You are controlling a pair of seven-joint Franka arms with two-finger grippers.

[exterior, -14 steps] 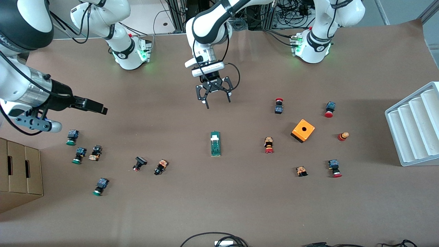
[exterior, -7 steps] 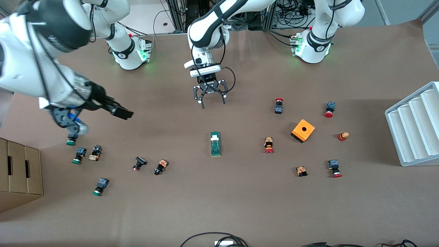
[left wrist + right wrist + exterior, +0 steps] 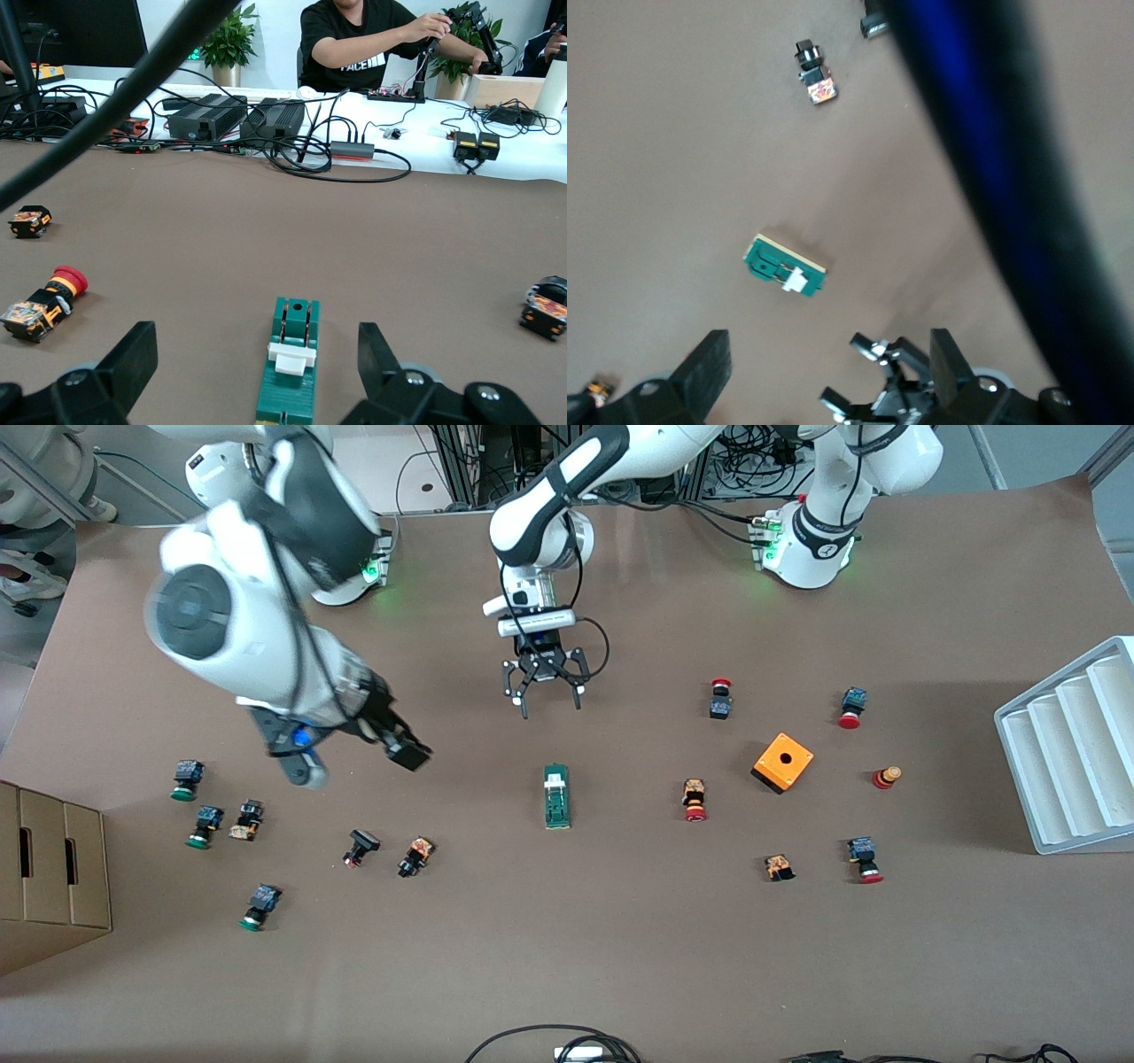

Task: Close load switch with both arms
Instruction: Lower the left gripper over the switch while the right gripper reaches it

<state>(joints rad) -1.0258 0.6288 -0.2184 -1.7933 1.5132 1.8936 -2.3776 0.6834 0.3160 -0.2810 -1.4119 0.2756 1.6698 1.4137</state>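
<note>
The load switch (image 3: 556, 795), a narrow green bar with a white sliding block, lies flat at the table's middle. My left gripper (image 3: 549, 704) hangs open over bare table between the switch and the robots' bases, holding nothing. In the left wrist view the switch (image 3: 290, 372) lies lengthwise ahead, between the spread fingers of the left gripper (image 3: 255, 354). My right gripper (image 3: 409, 755) is in the air over bare table beside the switch, toward the right arm's end. It is open and empty. The right wrist view shows the switch (image 3: 784, 266) below the right gripper (image 3: 830, 354).
Small red and green push buttons (image 3: 695, 800) lie scattered toward both ends of the table. An orange box with a hole (image 3: 783, 762) and a white stepped tray (image 3: 1072, 753) sit toward the left arm's end. A cardboard box (image 3: 53, 868) stands at the right arm's end.
The right arm has swung from the table's end toward the middle, bringing its gripper close to the switch. The left gripper has shifted slightly toward the switch.
</note>
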